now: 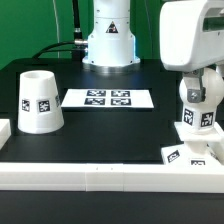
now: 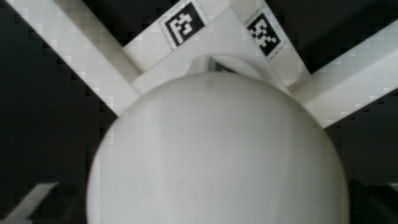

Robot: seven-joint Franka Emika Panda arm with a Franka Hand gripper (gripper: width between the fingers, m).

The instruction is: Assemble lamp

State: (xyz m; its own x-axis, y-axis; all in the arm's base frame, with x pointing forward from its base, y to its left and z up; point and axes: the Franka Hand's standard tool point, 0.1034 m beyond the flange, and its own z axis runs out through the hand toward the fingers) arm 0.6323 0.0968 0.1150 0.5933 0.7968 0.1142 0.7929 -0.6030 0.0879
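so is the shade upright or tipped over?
Upright. The shade stands on the black table with its wide end down and its narrow end up, not leaning to either side.

robot lab bench: arm (image 1: 108, 35) on a black table (image 1: 100, 130), green backdrop (image 1: 30, 25), marker board (image 1: 108, 98), white rail (image 1: 100, 177) along the edge, tagged shade (image 1: 40, 100).

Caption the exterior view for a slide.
Panda arm poised over the bulb; shade stands beside the marker board.
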